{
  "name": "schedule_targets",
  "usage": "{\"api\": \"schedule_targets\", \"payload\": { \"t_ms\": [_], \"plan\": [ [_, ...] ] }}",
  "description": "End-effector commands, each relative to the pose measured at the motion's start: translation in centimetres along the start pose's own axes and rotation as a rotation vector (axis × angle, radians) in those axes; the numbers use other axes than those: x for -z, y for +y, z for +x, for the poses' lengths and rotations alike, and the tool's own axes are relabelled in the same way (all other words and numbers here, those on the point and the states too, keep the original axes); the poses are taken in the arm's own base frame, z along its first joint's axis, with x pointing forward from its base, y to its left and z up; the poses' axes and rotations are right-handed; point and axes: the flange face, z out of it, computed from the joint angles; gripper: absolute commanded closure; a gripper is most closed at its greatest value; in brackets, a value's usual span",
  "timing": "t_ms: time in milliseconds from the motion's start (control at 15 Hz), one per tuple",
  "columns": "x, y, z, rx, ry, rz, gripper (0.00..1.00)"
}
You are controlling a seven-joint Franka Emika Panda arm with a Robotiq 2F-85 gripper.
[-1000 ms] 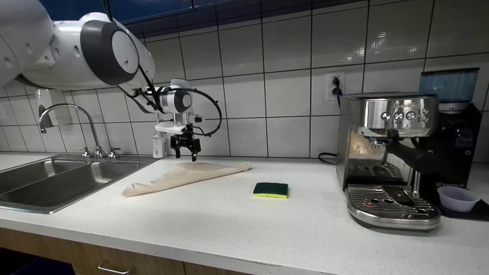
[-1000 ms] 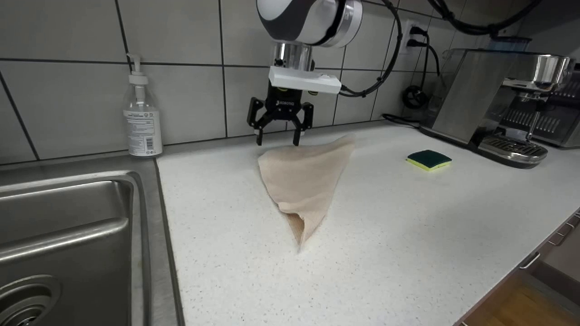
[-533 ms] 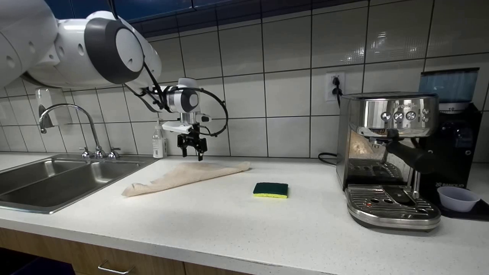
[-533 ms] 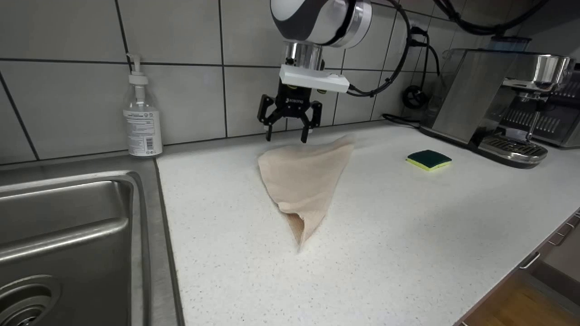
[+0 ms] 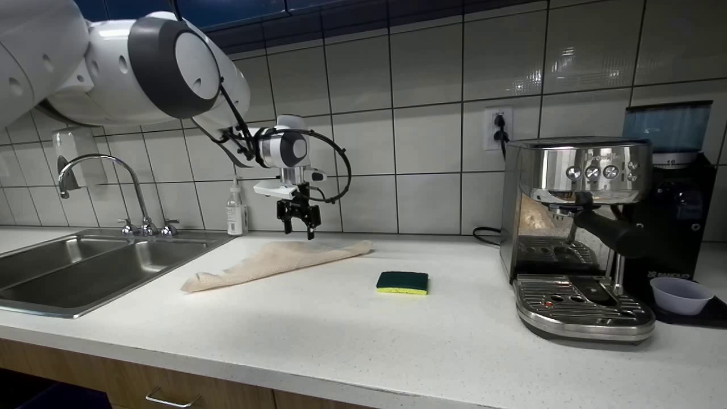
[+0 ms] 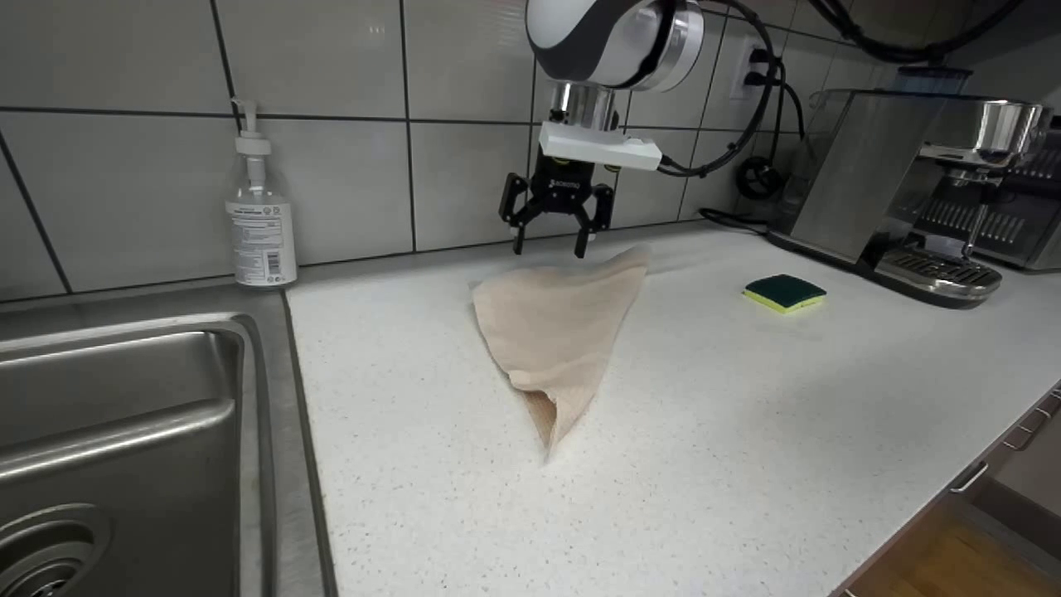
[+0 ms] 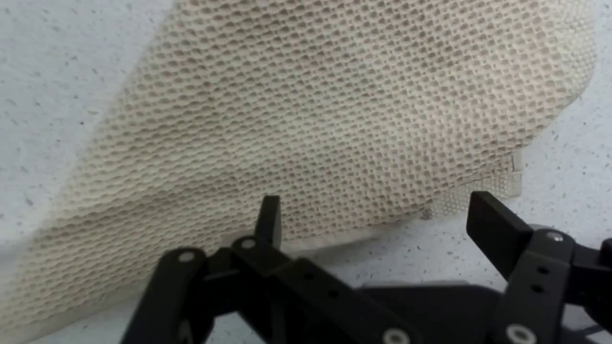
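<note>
The jaws hang wide apart above one edge of the beige waffle-weave towel (image 6: 564, 323), a scrub sponge (image 5: 402, 282) right of it in both exterior views

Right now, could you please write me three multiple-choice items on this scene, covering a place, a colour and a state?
1. Where does the sponge lie relative to the cloth and the coffee machine?
A) on the cloth
B) between them
C) on the coffee machine

2. What colour is the sponge's upper layer?
A) dark green
B) red
C) white

3. How does the gripper stand?
A) shut on the cloth
B) shut, holding nothing
C) open, holding nothing

1: B, since it sits between them, touching neither, in both exterior views.
2: A, dark green shows above yellow.
3: C, its fingertips stand wide apart with nothing held.
</note>
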Motion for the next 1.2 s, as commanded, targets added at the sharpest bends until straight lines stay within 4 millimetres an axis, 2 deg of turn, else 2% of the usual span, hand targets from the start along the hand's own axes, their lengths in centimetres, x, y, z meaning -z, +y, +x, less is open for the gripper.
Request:
{"api": "schedule_targets", "payload": {
  "t_ms": [0, 533, 867, 1133],
  "plan": [
    [1.2, 1.2, -0.8, -0.035, 0.002, 0.007, 0.00],
    [0.9, 4.0, -1.1, -0.092, 0.012, -0.016, 0.00],
    [-0.2, 5.7, -0.7, -0.147, 0.033, -0.027, 0.00],
    [-0.3, 7.0, -0.3, -0.198, 0.062, -0.027, 0.00]
  ]
}}
